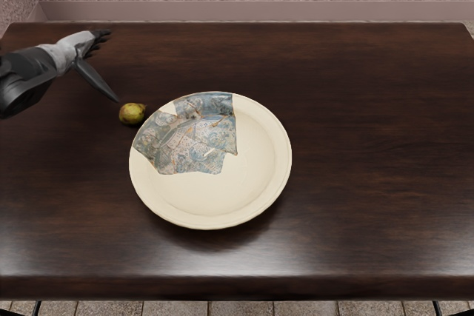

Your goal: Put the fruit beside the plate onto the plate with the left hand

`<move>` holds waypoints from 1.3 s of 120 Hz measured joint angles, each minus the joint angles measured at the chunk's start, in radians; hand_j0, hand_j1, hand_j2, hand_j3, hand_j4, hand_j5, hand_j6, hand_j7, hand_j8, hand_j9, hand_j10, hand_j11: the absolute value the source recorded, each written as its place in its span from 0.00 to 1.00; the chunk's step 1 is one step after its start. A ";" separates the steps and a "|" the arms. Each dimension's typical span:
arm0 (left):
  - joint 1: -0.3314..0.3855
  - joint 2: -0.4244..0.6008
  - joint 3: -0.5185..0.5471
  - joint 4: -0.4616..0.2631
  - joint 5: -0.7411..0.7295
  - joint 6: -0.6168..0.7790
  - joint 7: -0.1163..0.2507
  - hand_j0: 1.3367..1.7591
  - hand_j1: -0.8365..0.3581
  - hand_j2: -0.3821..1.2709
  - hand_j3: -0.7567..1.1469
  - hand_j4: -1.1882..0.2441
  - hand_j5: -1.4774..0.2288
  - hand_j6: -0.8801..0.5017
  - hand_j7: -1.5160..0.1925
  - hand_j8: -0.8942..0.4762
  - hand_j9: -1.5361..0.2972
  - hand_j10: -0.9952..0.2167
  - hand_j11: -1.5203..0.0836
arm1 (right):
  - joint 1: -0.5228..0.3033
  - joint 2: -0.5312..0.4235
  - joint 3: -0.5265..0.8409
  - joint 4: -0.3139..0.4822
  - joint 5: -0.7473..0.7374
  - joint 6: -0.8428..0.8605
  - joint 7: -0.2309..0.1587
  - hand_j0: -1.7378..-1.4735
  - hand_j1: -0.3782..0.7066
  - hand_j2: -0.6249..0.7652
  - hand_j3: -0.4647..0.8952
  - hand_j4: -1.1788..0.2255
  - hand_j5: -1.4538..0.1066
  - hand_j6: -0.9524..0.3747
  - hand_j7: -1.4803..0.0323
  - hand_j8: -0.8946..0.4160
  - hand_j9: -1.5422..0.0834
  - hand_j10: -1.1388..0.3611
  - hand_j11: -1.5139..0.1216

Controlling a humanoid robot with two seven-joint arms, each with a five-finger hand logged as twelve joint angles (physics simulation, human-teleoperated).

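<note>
1. The small round yellow-green fruit (132, 113) lies on the dark brown wooden table (370, 109). It sits just beside the top left rim of the plate, not on it.
2. The big round cream plate (244, 183) lies flat, a little left of the middle of the table. The fruit is so near the rim that I cannot tell if the two touch.
3. The grey and black left hand (81, 51) is up and to the left of the fruit, near the far left corner of the table.
4. One long dark finger (100, 85) points down and to the right at the fruit. Its tip stops just beside the left side of the fruit. I cannot tell if it touches.
5. The other fingers (100, 35) stick out at the top of the hand, away from the fruit. The hand is spread wide and holds nothing.
6. The black arm (22, 83) is cut off by the left edge.
7. A blue and grey picture patch (194, 137) covers the top left part of the plate. What it shows is too blurry to make out.
8. The fruit is too small to tell what kind it is.
</note>
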 joint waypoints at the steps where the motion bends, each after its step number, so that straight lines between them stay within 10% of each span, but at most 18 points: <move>1: 0.000 0.000 0.003 0.000 0.000 0.003 0.000 0.76 0.98 0.23 0.40 0.82 0.85 0.62 0.88 0.64 0.83 0.81 0.94 | 0.000 0.000 0.000 0.000 0.000 0.000 0.000 0.30 0.05 0.45 0.34 0.83 0.92 0.71 0.96 0.67 0.94 0.75 0.91; 84: 0.035 -0.112 0.113 0.025 0.008 0.196 -0.002 0.76 0.87 0.25 0.40 0.75 0.78 0.56 0.80 0.57 0.76 0.73 0.86 | 0.000 0.000 0.000 0.000 0.000 0.000 0.000 0.30 0.05 0.45 0.34 0.83 0.92 0.71 0.96 0.67 0.94 0.75 0.91; 93: 0.035 -0.124 0.117 0.026 0.009 0.210 -0.002 0.76 0.83 0.32 0.40 0.75 0.78 0.55 0.80 0.57 0.76 0.73 0.85 | 0.000 0.000 0.000 0.000 0.000 0.000 0.000 0.30 0.05 0.45 0.34 0.83 0.92 0.71 0.96 0.67 0.94 0.75 0.91; 102: 0.034 -0.143 0.116 0.026 0.011 0.215 -0.004 0.76 0.71 0.64 0.40 0.74 0.77 0.55 0.79 0.56 0.75 0.72 0.85 | 0.000 0.000 0.000 0.000 0.000 0.000 0.000 0.30 0.05 0.45 0.34 0.83 0.92 0.71 0.96 0.67 0.94 0.75 0.91; 137: 0.031 -0.130 0.113 -0.079 -0.003 0.213 -0.003 0.76 0.82 0.37 0.40 0.74 0.77 0.54 0.79 0.56 0.75 0.71 0.84 | 0.000 0.000 0.000 0.000 0.000 0.000 0.000 0.30 0.05 0.45 0.34 0.83 0.92 0.71 0.96 0.67 0.94 0.75 0.91; 156: 0.032 -0.126 0.124 -0.112 -0.005 0.207 0.002 0.76 0.73 0.32 0.40 0.66 0.68 0.46 0.70 0.47 0.66 0.62 0.75 | 0.000 0.000 0.000 0.000 0.000 0.000 0.000 0.30 0.05 0.45 0.34 0.83 0.92 0.71 0.96 0.67 0.94 0.75 0.91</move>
